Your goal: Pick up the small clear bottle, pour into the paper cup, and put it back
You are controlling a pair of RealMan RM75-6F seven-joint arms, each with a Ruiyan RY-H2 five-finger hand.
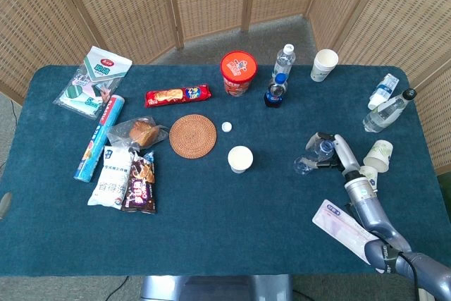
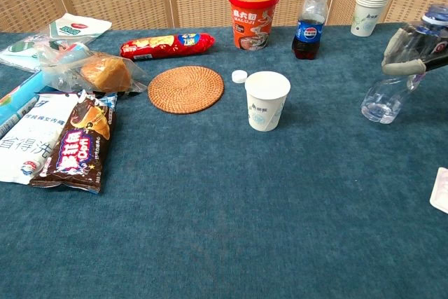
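Observation:
The small clear bottle [image 1: 304, 165] [image 2: 382, 100] has no cap and is tilted, its base low toward the cup and its neck up toward the right. My right hand [image 1: 331, 149] [image 2: 410, 50] grips its upper part near the table's right side. The base looks to be on or just above the cloth. The white paper cup [image 1: 240, 158] [image 2: 267, 99] stands upright near the middle, well left of the bottle. A small white cap [image 1: 226, 127] [image 2: 239, 75] lies behind the cup. Only a grey sliver of my left hand [image 1: 4, 204] shows at the left edge.
Behind the cup stand a red noodle tub [image 1: 238, 70], a cola bottle [image 1: 275, 91] and a water bottle [image 1: 284, 60]. A woven coaster [image 1: 192, 135] and snack packets [image 1: 130, 177] lie to the left. Paper cups [image 1: 378, 156], two bottles [image 1: 386, 109] and a white packet [image 1: 345, 229] crowd the right.

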